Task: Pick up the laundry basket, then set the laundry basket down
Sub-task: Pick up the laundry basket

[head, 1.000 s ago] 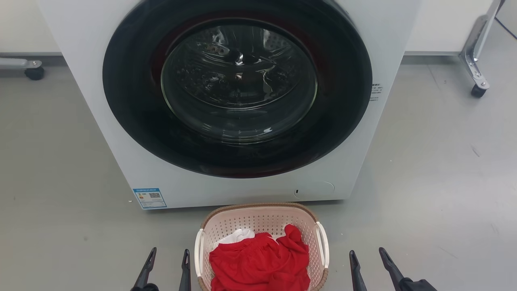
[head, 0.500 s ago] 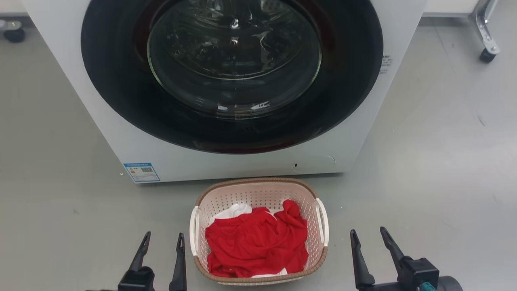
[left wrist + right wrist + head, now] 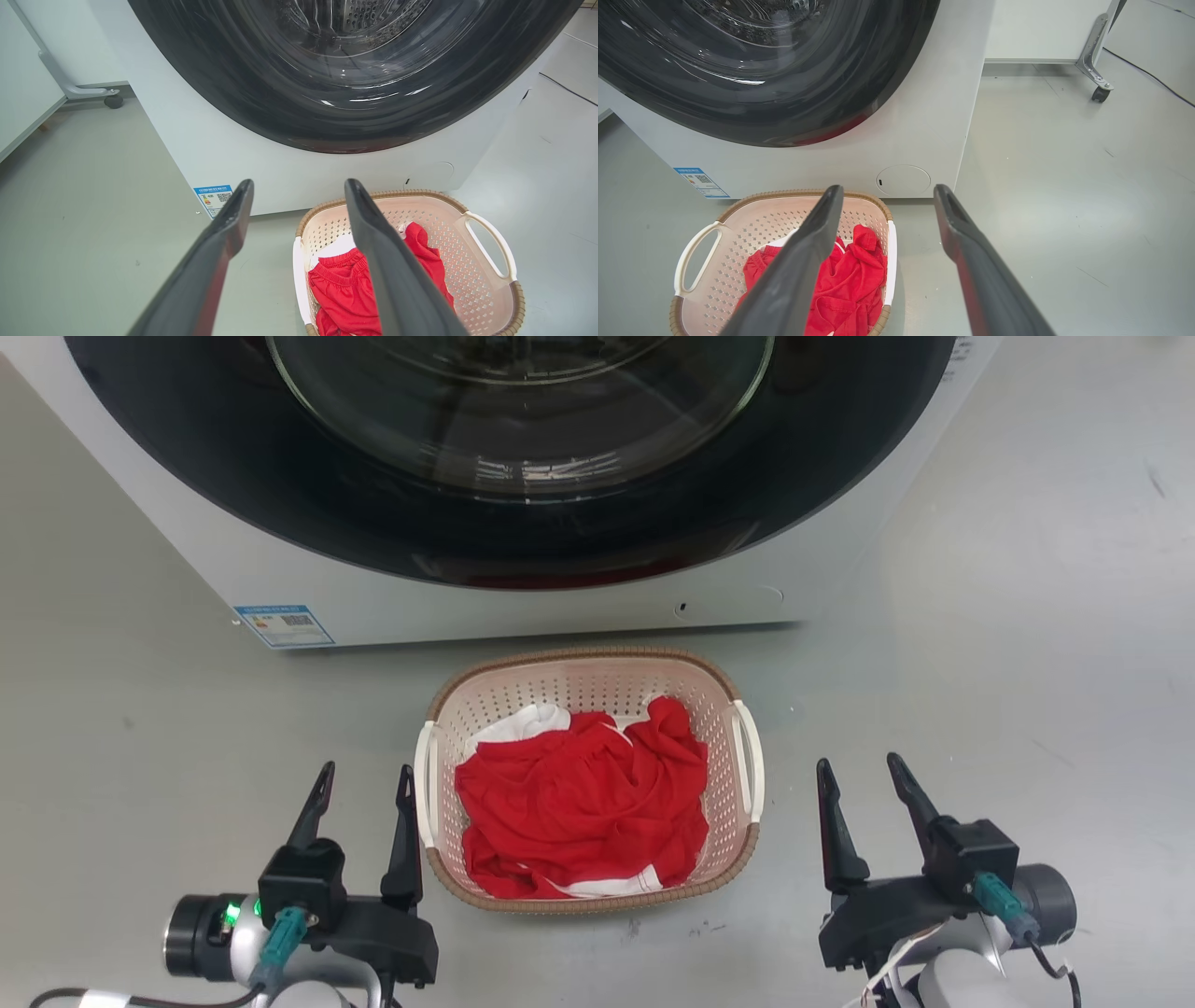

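Centre-bottom of the head view: small oval pale pink-beige perforated plastic laundry basket [image 3: 579, 655] with a brown woven-look rim. It sits flat on the grey floor [image 3: 980, 663], just in front of the white front-loading washer [image 3: 523, 611] that fills the top of the frame. Contents are a crumpled red garment [image 3: 579, 793] over a bit of white cloth [image 3: 523, 721].

Left hand [image 3: 366, 769], lower left: fingers spread, nothing between them. The inner finger is just beside the basket's left white handle [image 3: 425, 775]; contact cannot be told.

Right hand [image 3: 858, 762], lower right: fingers spread, empty. It is near the right white handle [image 3: 752, 761] but apart from it, with bare floor between.

Step in hand, judged: pre-grasp for the pick-up. The hands flank the basket and neither has hold of it. The basket is not yet lifted.

Next move calls for:
- Bring each hand inward so that one handle bar lies between its two fingers.
- The right hand has the longer way to go.
- Clench both hands, then raise them together and level.

Risk, judged: an uneven lift would tilt the basket and spill the clothes.
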Controlling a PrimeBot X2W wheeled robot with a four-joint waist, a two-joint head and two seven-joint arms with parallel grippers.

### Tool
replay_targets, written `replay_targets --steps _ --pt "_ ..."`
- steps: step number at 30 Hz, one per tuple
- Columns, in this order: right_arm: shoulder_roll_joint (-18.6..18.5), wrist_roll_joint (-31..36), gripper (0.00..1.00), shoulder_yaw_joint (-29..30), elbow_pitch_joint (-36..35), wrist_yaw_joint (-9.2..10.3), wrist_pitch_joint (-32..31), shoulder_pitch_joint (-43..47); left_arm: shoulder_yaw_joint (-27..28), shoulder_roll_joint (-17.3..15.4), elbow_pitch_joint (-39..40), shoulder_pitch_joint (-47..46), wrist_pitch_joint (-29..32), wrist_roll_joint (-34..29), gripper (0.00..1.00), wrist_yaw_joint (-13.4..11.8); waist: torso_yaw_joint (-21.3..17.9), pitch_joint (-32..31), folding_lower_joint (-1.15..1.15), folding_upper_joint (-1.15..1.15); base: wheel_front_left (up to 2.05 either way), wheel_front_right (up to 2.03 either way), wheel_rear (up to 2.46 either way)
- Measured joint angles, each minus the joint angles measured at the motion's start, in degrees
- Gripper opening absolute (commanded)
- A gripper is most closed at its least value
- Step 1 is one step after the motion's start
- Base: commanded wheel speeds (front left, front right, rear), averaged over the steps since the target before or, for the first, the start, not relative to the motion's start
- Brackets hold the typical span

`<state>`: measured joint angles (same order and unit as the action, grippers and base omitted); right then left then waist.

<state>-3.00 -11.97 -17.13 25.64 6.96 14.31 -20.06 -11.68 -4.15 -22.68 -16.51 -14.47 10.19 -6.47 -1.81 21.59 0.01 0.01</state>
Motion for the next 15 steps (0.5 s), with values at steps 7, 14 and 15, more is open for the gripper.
replay_targets --steps 7,14,15 --pt "0.0 0.0 1.00 0.8 4.3 -0.44 0.2 -7.4 0.8 0.2 -4.0 -6.1 0.3 0.3 1.00 0.0 -0.2 5.9 0.00 0.00 0.00 0.00 0.00" --pt "-0.1 -0.2 1.00 1.4 7.7 -0.49 0.2 -13.6 1.2 0.6 -7.5 -11.4 0.8 0.7 1.00 0.0 -0.4 11.8 0.00 0.00 0.00 0.00 0.00" --pt "-0.1 -0.2 1.00 1.4 8.1 -0.49 0.2 -14.3 1.2 0.7 -8.0 -12.0 0.8 0.7 1.00 0.0 -0.4 12.7 0.00 0.00 0.00 0.00 0.00"
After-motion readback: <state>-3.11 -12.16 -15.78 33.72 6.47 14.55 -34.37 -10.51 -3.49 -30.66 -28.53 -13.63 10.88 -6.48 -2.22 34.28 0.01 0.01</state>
